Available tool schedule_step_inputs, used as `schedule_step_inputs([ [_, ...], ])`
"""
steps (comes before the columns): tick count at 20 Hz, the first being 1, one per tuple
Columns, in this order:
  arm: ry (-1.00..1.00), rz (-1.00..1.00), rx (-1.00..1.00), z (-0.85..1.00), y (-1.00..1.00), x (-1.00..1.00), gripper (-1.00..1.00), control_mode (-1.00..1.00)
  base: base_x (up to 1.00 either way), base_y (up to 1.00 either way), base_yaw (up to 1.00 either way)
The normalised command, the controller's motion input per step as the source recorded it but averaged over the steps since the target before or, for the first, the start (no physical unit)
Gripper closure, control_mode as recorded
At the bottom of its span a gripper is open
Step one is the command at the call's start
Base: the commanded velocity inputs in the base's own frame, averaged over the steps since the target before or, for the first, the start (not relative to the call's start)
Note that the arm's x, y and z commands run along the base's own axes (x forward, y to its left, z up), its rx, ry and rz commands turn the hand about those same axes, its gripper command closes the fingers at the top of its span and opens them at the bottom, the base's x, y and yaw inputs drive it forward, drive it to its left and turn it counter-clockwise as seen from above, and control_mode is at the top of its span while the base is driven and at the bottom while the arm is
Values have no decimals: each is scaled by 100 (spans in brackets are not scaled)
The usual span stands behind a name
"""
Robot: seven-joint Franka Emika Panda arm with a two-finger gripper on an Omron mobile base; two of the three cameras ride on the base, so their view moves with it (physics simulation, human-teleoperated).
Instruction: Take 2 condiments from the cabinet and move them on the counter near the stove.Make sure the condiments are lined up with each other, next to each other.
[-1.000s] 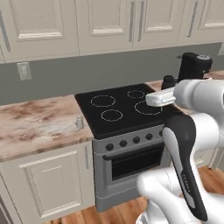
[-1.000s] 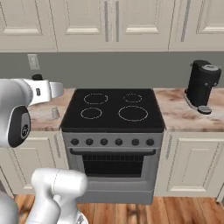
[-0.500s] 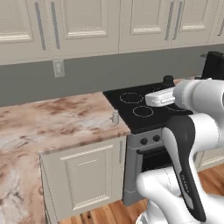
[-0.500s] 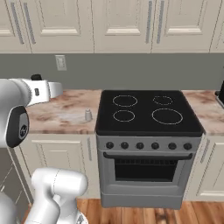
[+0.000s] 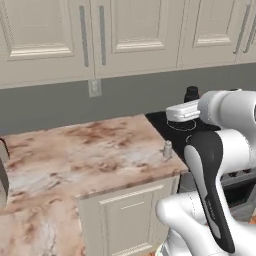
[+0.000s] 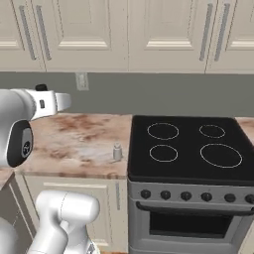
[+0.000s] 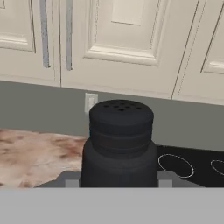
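Observation:
My gripper [image 7: 119, 181] is shut on the black condiment shaker [image 7: 120, 144], which stands upright between the fingers, its perforated top facing up. From the base views its cap [image 5: 191, 93] [image 6: 41, 88] pokes up above the white hand, high over the counter [image 5: 75, 155] [image 6: 74, 139]. A pale grey condiment shaker [image 5: 168, 149] [image 6: 117, 151] stands upright on the counter near its front edge, just left of the stove [image 6: 188, 149] [image 5: 162, 125]. The wall cabinets are in view.
Cream wall cabinets with panelled doors and metal handles [image 6: 27, 32] hang shut above. A wall outlet [image 5: 94, 87] [image 6: 81, 81] sits on the grey backsplash. The stove's knobs [image 6: 186, 196] line its steel front. A dark object [image 5: 2, 170] shows at the far left edge.
The whole picture has shifted: the base has driven left, so the stove slid right and the coffee machine left view. The arm keeps its pose with the black shaker held.

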Motion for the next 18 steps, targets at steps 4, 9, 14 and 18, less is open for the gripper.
schedule_step_inputs([
  [4, 0, 0, 0, 0, 0, 0, 100, 100, 51, 45, 10],
  [9, 0, 0, 0, 0, 0, 0, 100, 100, 10, 47, 14],
  [14, 0, 0, 0, 0, 0, 0, 100, 100, 0, 41, 17],
  [18, 0, 0, 0, 0, 0, 0, 100, 100, 18, 29, 17],
])
